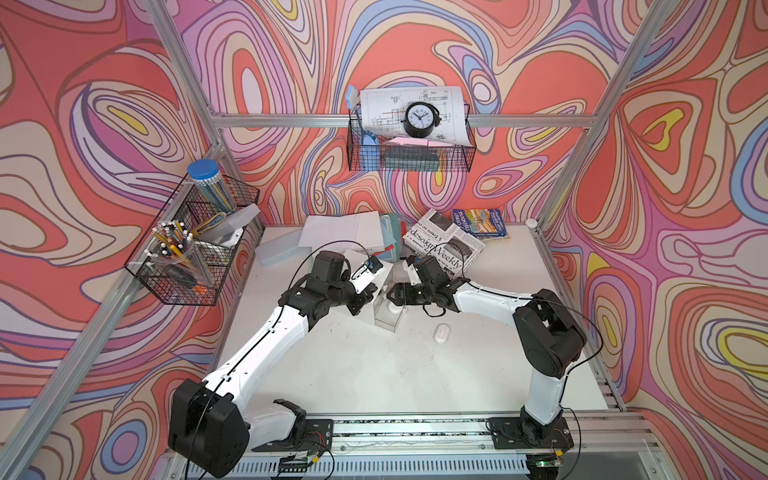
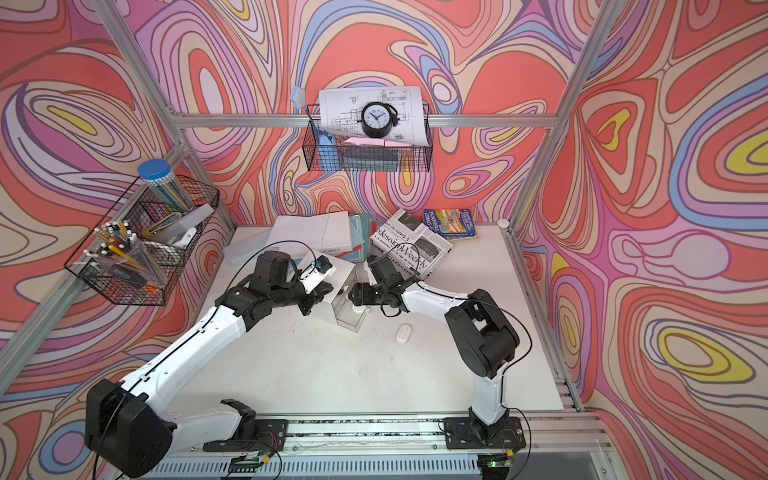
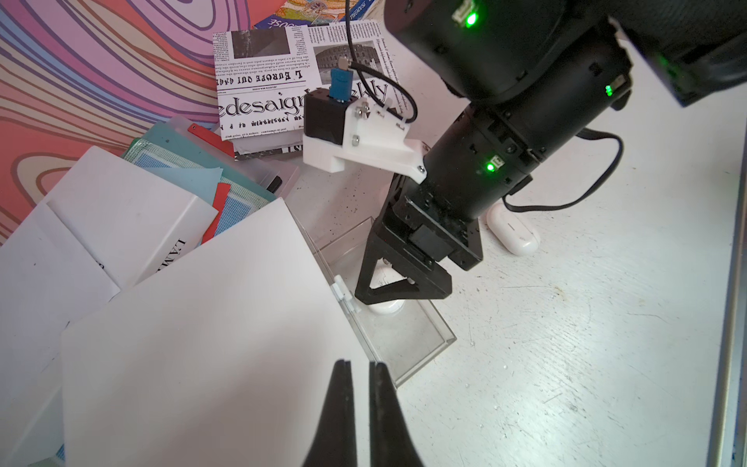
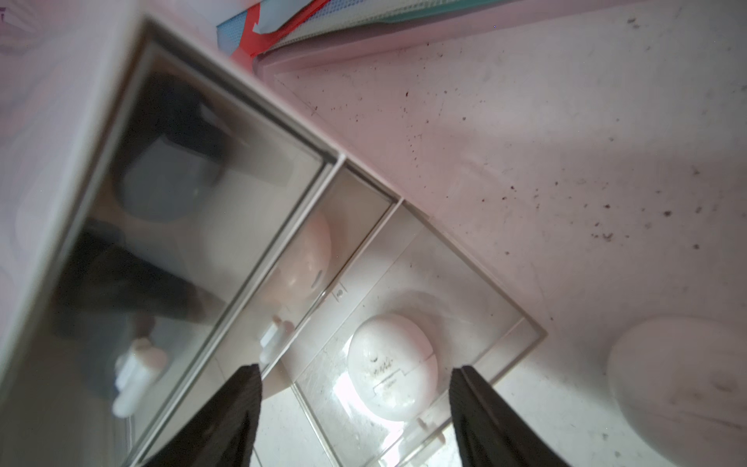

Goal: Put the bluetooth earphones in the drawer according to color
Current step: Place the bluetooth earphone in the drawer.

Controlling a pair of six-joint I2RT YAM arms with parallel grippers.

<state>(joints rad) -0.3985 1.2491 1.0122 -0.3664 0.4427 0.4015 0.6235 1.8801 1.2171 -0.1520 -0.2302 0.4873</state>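
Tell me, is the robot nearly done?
Nearly. Done: a pink case and, it seems, dark ones sit in the closed drawers. In hand: the open right gripper hangs over a white case lying in the pulled-out bottom drawer. To do: a loose white case waits on the table.

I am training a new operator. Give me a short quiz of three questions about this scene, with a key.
1. True or false: the right gripper grips the white case in the open drawer.
2. Where does the other white case lie? A: in the wire basket. B: on the table. C: on the newspaper.
3. Fill in: the left gripper is ____.
Key: 1 false, the right gripper is open over the white case; 2 B; 3 shut.
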